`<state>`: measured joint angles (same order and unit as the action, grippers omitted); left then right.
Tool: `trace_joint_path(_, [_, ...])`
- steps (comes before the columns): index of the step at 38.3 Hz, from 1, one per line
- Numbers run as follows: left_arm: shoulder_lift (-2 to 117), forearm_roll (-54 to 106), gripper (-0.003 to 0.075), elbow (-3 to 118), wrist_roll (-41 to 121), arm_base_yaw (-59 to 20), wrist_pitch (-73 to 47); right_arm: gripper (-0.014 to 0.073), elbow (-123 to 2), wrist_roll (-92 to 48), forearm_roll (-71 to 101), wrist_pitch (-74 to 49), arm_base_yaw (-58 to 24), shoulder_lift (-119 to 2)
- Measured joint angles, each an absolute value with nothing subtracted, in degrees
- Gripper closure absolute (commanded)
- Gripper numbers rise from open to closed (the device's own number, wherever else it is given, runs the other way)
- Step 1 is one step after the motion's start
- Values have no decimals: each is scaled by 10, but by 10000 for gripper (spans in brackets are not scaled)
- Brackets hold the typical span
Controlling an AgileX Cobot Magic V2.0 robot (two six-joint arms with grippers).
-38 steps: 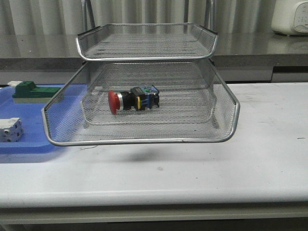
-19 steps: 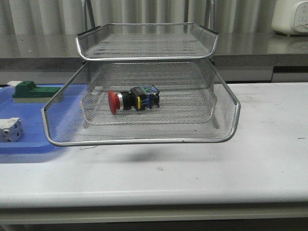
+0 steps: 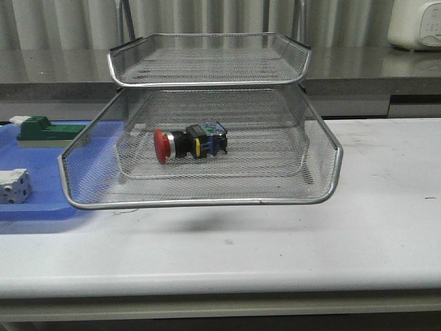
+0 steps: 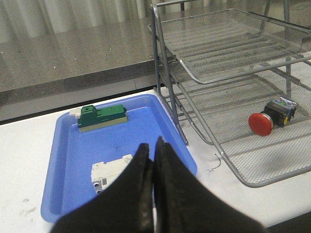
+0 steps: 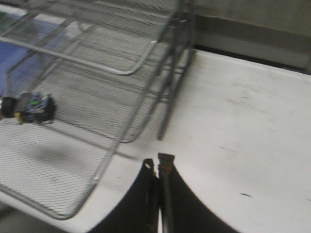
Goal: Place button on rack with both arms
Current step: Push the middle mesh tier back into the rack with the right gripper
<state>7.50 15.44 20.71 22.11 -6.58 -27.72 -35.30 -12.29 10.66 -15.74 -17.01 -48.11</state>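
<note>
The button (image 3: 189, 144) lies on its side in the rack's (image 3: 200, 202) lower wire tray, red head pointing left. It also shows in the left wrist view (image 4: 271, 116) and, blurred, in the right wrist view (image 5: 28, 108). My left gripper (image 4: 151, 146) is shut and empty, above the blue tray's (image 4: 63, 160) near side, to the left of the rack (image 4: 252, 182). My right gripper (image 5: 157, 163) is shut and empty, over bare table to the right of the rack (image 5: 92, 187). Neither arm shows in the front view.
A blue plastic tray (image 3: 27, 210) sits left of the rack and holds a green-white block (image 3: 45, 131) and a white cube part (image 3: 14, 186). A grey counter ledge runs behind the table. A white appliance (image 3: 413, 24) stands at the back right.
The whole picture has shifted very slightly to the left in the front view. Nothing else has visibly changed.
</note>
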Motion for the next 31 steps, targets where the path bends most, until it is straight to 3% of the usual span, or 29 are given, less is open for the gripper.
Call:
trace_joint_path(14, [75,154,739,207,221,-66,-276,653,-355,-125,109,-22,-487,-682])
trace_joint_path(20, [75,155,739,207,221,-66,-276,653,-356,-125,109,28,-538,-777])
trace_joint_path(31, [75,156,739,207,221,-66,-276,653,-376,-125,109,107,-536,-900])
